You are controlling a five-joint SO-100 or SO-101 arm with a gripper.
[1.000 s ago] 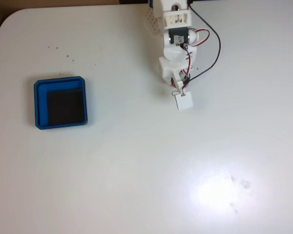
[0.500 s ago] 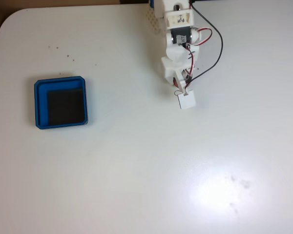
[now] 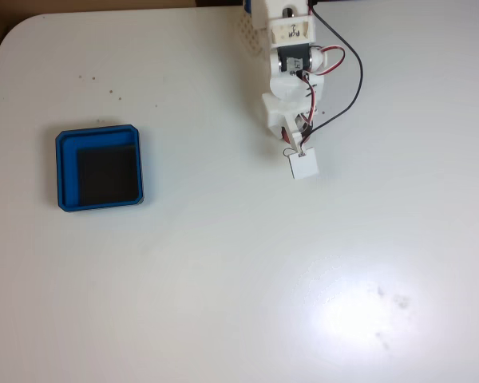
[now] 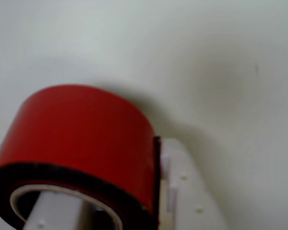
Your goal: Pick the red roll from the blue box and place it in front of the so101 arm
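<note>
In the wrist view the red roll (image 4: 81,129) looms close, its red side up and its pale ring face toward the camera. My gripper (image 4: 120,201) is shut on it, with one white finger (image 4: 50,213) through the centre hole and the other against its right side, just above the white table. In the fixed view the so101 arm (image 3: 291,64) is folded at the top centre, its gripper (image 3: 292,140) pointing down at the table close to its base. The blue box (image 3: 60,171) lies far to the left, and its black floor is bare.
The white table (image 3: 223,279) stretches wide below and to the right of the arm. A few small dark specks (image 3: 116,96) dot it above the box. Red and black wires (image 3: 347,76) loop out on the arm's right side.
The arm's wrist swayed a few pixels to the right and back. The blue box has not moved.
</note>
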